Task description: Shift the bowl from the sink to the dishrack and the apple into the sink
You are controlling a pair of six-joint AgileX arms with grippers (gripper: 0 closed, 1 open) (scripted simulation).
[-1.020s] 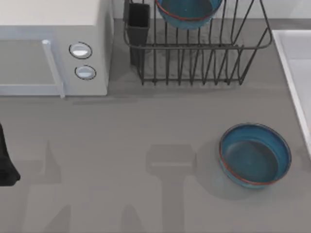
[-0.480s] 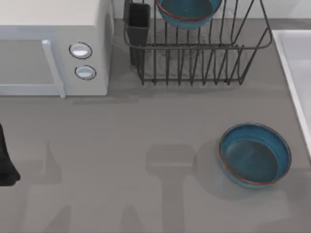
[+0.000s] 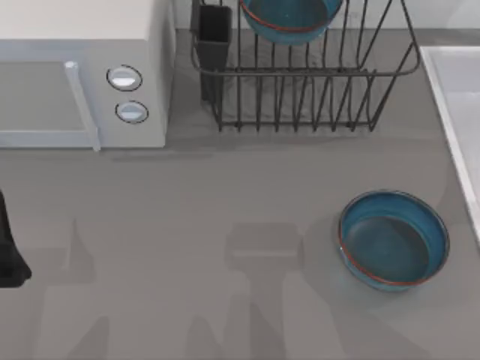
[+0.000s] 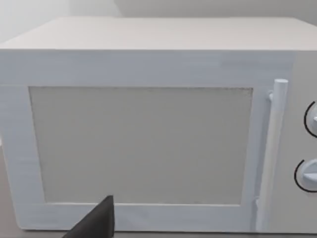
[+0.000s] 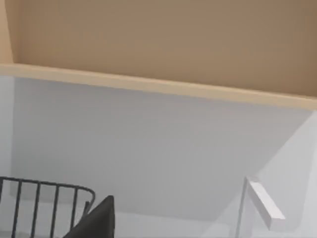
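The grey tabletop (image 3: 225, 225) carries everything, largest first. A white microwave (image 3: 82, 75) sits at ten o'clock. The wire dishrack (image 3: 300, 97) stands at twelve o'clock, and a teal bowl (image 3: 289, 19) already rests in it. The white sink (image 3: 457, 105) runs along the edge at three o'clock. A second bowl (image 3: 392, 238), its look-alike, sits on the tabletop at four o'clock, just beside the sink's rim.

The bowls look glazed and rigid, so probably slick, fairly heavy and chippable; pinching the wall at the rim seems the safest hold.

The left arm (image 3: 9, 247) is parked at nine o'clock. I cannot tell how either arm's fingers are set, since a single dark tip is all each wrist view offers.
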